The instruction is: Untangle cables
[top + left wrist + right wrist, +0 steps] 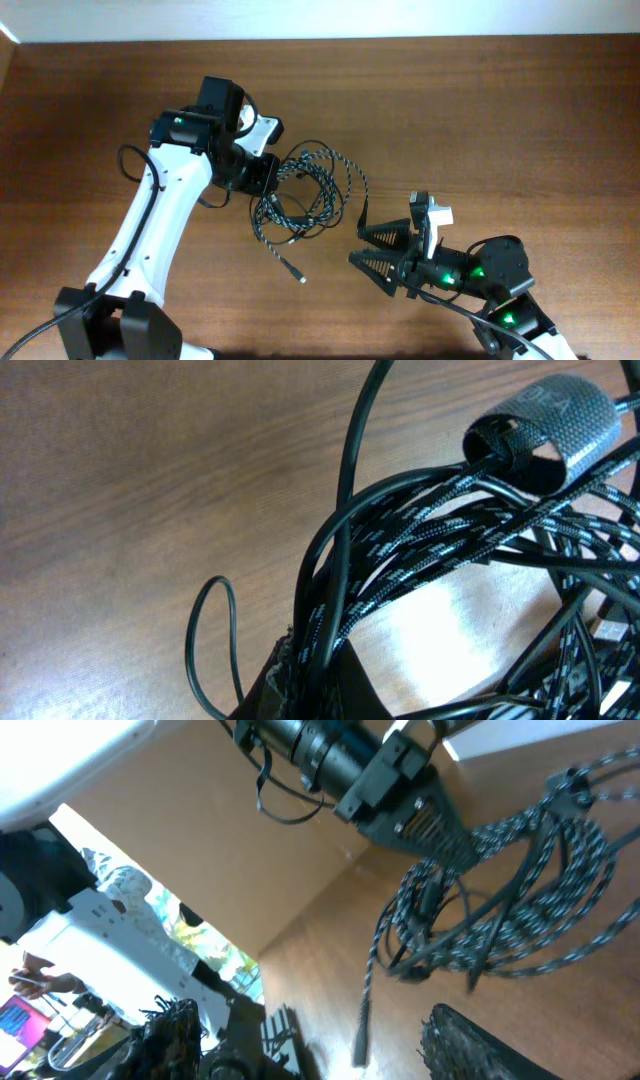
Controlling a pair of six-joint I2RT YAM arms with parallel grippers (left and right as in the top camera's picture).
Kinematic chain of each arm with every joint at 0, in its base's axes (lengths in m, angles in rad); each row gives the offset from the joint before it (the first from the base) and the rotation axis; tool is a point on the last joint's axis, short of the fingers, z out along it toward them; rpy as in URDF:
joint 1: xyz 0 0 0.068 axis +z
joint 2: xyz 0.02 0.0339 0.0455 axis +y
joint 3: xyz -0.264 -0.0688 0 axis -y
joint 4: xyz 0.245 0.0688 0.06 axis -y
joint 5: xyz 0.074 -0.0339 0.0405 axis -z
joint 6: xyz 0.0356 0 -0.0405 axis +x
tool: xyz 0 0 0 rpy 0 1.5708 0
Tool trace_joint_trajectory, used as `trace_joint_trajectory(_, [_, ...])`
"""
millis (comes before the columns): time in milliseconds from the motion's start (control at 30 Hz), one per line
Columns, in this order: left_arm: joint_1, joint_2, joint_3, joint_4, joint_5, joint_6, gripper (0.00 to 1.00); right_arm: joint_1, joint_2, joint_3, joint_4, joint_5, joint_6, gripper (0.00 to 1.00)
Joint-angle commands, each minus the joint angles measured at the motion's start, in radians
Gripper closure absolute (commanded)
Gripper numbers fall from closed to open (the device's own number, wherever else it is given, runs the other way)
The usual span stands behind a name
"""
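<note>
Pinching the cables near the middle of the tabletop, the left gripper is clamped on 1 side of them, probably to anchor the tangle (a strap binds some loops). The right gripper, jaws spread and empty, hovers just beside them toward the near edge, likely placed to draw a strand free

We count two robot arms, a left arm and a right arm. Each has one gripper, so that makes two: the left gripper and the right gripper. There is one table and one tangle of cords. In it we see one speckled cord, as far as we can tell, and one strap. The thin black cords are too mixed up to count, and at least two small plugs show
</note>
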Motion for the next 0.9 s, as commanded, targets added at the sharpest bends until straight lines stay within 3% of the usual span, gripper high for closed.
trace_joint_trajectory(0, [-0.005, -0.004, 0.0, -0.006, -0.013, 0.016, 1.0, 0.006, 0.019, 0.016, 0.059, 0.021, -0.019, 0.32])
trace_joint_trajectory(133, [-0.005, -0.004, 0.0, -0.005, -0.012, 0.016, 1.0, 0.006, 0.129, 0.086, -0.077, 0.107, -0.083, 0.31])
trace_joint_trajectory(300, [-0.005, -0.004, 0.0, 0.002, -0.012, 0.016, 1.0, 0.021, 0.159, 0.419, -0.745, 0.249, -0.266, 0.3])
trace_joint_trajectory(567, [-0.005, -0.004, 0.0, 0.008, -0.011, 0.012, 1.0, 0.261, 0.227, 0.422, -0.562, 0.374, -0.277, 0.34])
trace_joint_trajectory(700, [-0.005, -0.004, 0.0, 0.009, -0.011, 0.012, 1.0, 0.268, 0.342, 0.422, -0.507, 0.562, -0.185, 0.47])
trace_joint_trajectory(867, [-0.005, -0.004, -0.001, 0.001, -0.012, 0.012, 1.0, 0.268, 0.444, 0.422, -0.422, 0.683, -0.109, 0.54])
